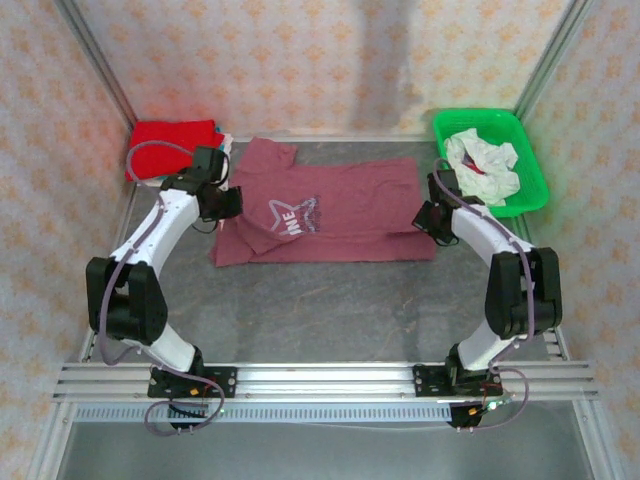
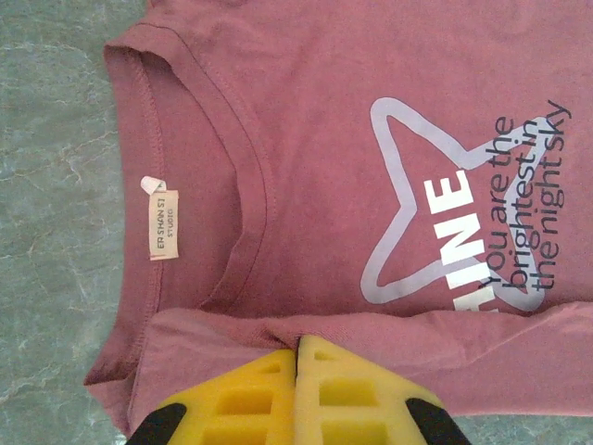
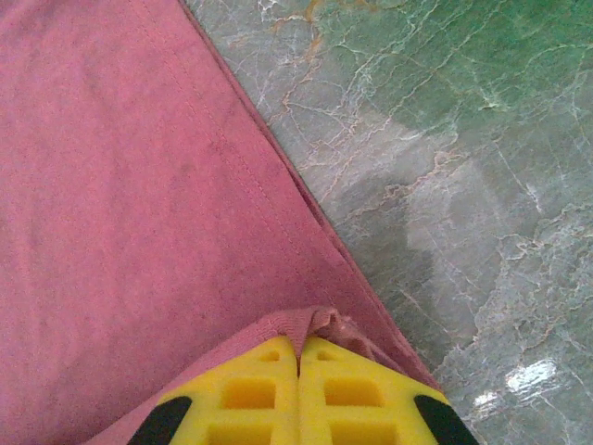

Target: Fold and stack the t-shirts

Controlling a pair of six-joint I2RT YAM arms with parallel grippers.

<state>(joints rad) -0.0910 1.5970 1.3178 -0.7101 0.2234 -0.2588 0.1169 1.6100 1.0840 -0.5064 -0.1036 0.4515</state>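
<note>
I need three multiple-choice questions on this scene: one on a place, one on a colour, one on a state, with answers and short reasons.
1. Where on the table does the green basket stand? A. far right corner B. far left corner C. between the arm bases
2. What colour is the folded t-shirt in the far left corner? A. teal B. white C. bright red
3. How is the left pincer? A. open over bare table B. shut on the maroon t-shirt C. shut on the basket's rim
Answers: 1 A, it sits by the right wall, far from the arms. 2 C, that pile is plainly red. 3 B, its yellow fingers meet with maroon cloth pinched between them.
</note>
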